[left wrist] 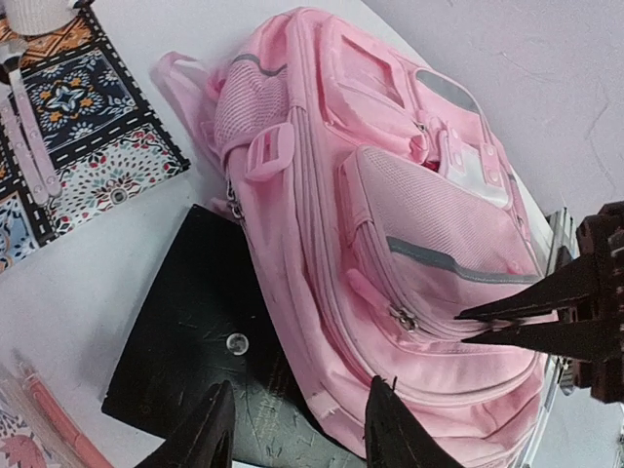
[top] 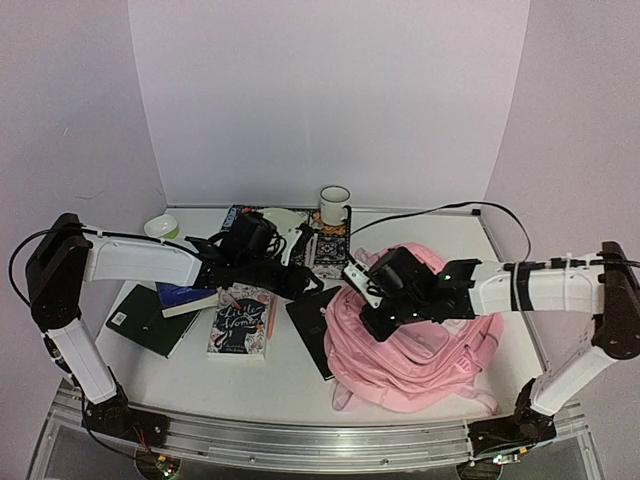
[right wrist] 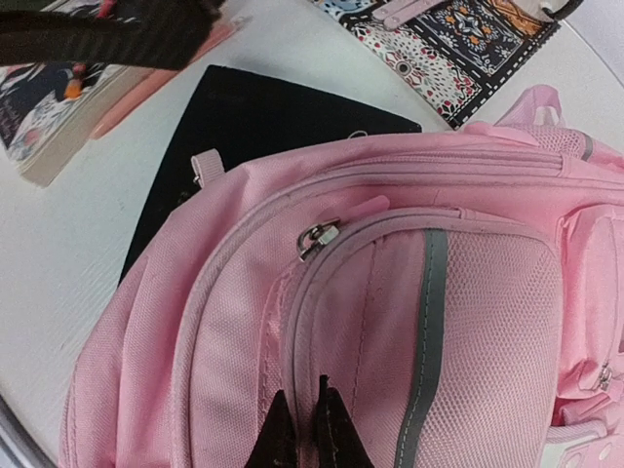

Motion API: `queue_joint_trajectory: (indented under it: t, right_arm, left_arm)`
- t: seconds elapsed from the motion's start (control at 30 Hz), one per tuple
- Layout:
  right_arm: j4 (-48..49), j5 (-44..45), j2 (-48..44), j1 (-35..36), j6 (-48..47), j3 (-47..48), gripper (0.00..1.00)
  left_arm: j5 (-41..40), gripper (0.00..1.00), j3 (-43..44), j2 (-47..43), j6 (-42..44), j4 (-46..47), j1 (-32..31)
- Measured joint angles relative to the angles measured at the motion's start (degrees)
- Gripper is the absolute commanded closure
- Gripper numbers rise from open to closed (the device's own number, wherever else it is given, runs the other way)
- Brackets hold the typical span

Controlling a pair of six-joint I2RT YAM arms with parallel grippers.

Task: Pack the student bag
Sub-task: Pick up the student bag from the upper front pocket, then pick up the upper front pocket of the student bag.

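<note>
Seeing pink backpack (top: 405, 345) lying right of black notebook (left wrist: 190, 336). Our right claw (right wrist: 302, 392) shut, tips at backpack pocket; our left claw (left wrist: 300, 385) half open, empty, above notebook.

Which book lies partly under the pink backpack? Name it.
The plain black book, its right edge tucked under the student bag. The dark green book, blue book and floral-cover book lie clear of it, further left.

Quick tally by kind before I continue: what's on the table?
Pink backpack: 1
Books: 3 (floral book, blue book, dark green book)
Black notebook: 1
Patterned placemat: 1
Mug: 1
Bowl: 1
Pen: 1
Total: 9, plus the plate and pink cutlery
</note>
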Motion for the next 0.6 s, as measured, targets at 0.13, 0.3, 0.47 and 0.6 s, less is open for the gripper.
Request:
queue_joint_trajectory:
  t: [0.13, 0.3, 0.47, 0.6]
  right_arm:
    - [-2.3, -4.3, -6.7, 0.0, -3.2, -3.1, 1.0]
    - [-4.5, -9.0, -10.7, -0.1, -7.2, -5.0, 1.0]
    - [-5.2, -12.3, -11.6, -0.1, -9.6, -6.1, 1.0]
    - [-5.2, -13.2, -11.6, -0.2, -10.5, -6.5, 1.0]
  left_arm:
    - [2.8, 0.4, 0.0, 0.0, 4.4, 0.7, 0.0]
    - [9.8, 0.34, 0.0, -0.1, 10.9, 0.8, 0.0]
    - [18.6, 0.33, 0.0, -0.1, 17.3, 0.8, -0.1]
    - [22.0, 0.33, 0.0, -0.1, 22.0, 0.9, -1.2]
